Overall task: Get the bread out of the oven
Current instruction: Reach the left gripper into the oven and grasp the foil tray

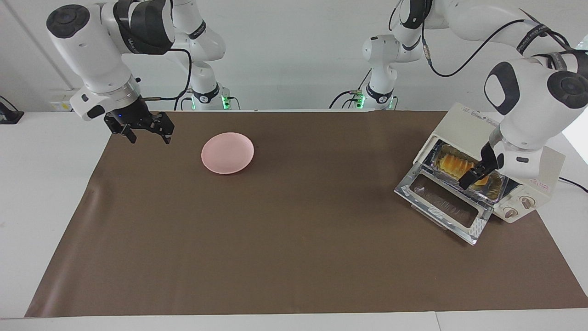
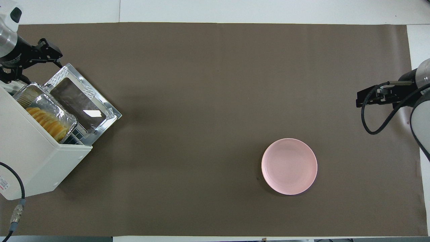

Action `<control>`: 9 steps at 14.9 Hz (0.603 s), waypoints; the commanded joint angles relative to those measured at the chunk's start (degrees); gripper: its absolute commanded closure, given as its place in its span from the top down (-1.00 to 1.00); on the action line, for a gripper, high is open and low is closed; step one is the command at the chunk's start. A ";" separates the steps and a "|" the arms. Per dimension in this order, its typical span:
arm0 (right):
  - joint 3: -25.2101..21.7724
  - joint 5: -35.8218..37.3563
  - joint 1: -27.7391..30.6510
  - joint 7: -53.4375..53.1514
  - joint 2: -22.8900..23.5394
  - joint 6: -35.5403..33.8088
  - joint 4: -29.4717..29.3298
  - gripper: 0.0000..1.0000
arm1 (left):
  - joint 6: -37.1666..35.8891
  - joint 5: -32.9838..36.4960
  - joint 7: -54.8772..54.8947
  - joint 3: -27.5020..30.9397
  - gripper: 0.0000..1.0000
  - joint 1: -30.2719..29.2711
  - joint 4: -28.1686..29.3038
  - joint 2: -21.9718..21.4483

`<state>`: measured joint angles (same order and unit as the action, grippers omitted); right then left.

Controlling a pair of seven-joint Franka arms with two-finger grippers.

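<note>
Two grippers are mine, and only one is busy. My left gripper (image 1: 477, 174) hangs at the mouth of the oven (image 1: 528, 184), low over the foil tray (image 1: 494, 188) that sticks out of the opening; its fingers are parted, but I cannot tell whether they touch anything.

The oven stands at the left arm's end of the table, turned at an angle to the brown mat (image 1: 294, 257). Its glass door (image 1: 448, 204) is folded down flat on the mat, away from the robots. The bread (image 2: 47, 122) lies in the foil tray, part under the oven's roof and part showing. Its long axis runs across the opening, along the tray's length and parallel to the door's hinge, with one end toward the knobs (image 1: 519, 207). The ridges cross that axis.

My right gripper (image 1: 146, 130) waits in the air over the mat's edge at the right arm's end, fingers spread and holding nothing. A pink plate (image 1: 228, 152) sits on the mat near it, well apart from the oven.
</note>
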<state>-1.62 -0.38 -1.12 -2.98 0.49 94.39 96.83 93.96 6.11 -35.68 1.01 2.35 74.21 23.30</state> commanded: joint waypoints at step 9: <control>0.74 0.82 0.95 0.79 -1.01 0.26 0.99 1.00 | 17.91 6.55 -16.80 0.92 1.00 0.20 31.08 -11.35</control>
<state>-1.62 -0.38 -1.12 -2.98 0.49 94.39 96.83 109.41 10.64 -50.82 1.65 2.16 100.31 14.84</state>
